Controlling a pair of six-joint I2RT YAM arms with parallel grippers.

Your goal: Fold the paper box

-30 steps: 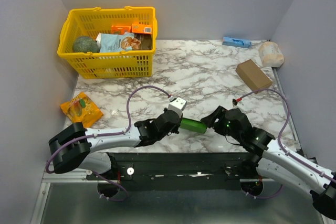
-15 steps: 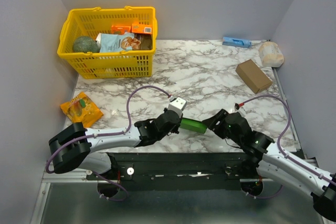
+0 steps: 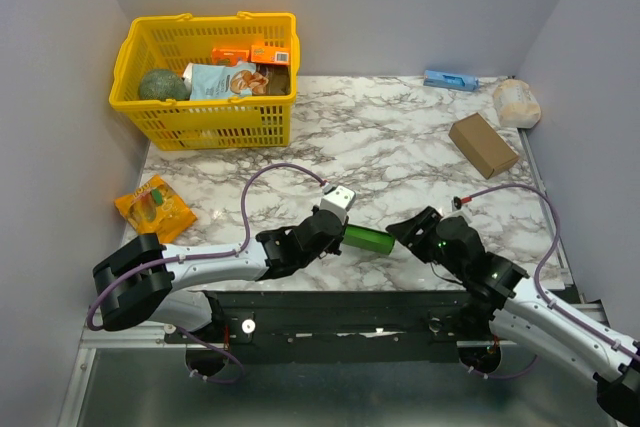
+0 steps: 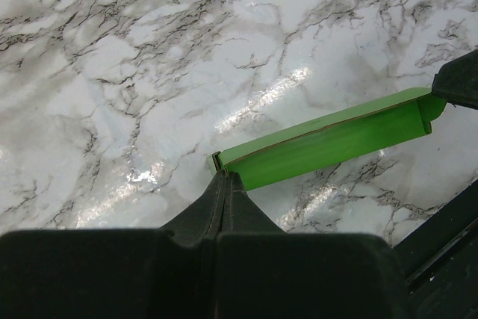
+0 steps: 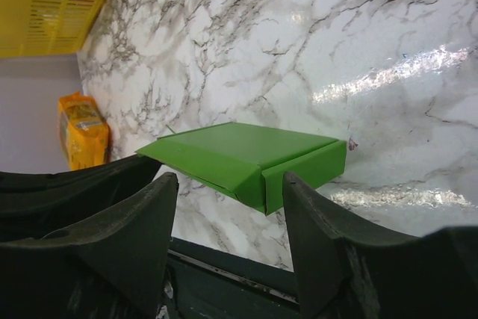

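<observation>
Bright green paper box (image 3: 367, 240), plain card, opened up into long narrow box shape. Near desk's (image 3: 400, 147) front edge, long axis running left-right.

My left arm (image 3: 215, 262) lies low, reaching from its base on the near left towards the centre, with the wrist roughly level. My left gripper (image 3: 340, 236) has its two fingers (image 4: 216, 207) pressed flat together, the tips pinching one end corner of the paper box (image 4: 328, 140). My right arm (image 3: 540, 302) comes in from the near right with the elbow bent and the forearm angled up and to the left. My right gripper (image 3: 398, 231) has its jaws spread, one finger (image 5: 149, 214) on either side of the box's other end; whether they touch it I cannot tell. The two grippers point at each other, near but apart.
</observation>
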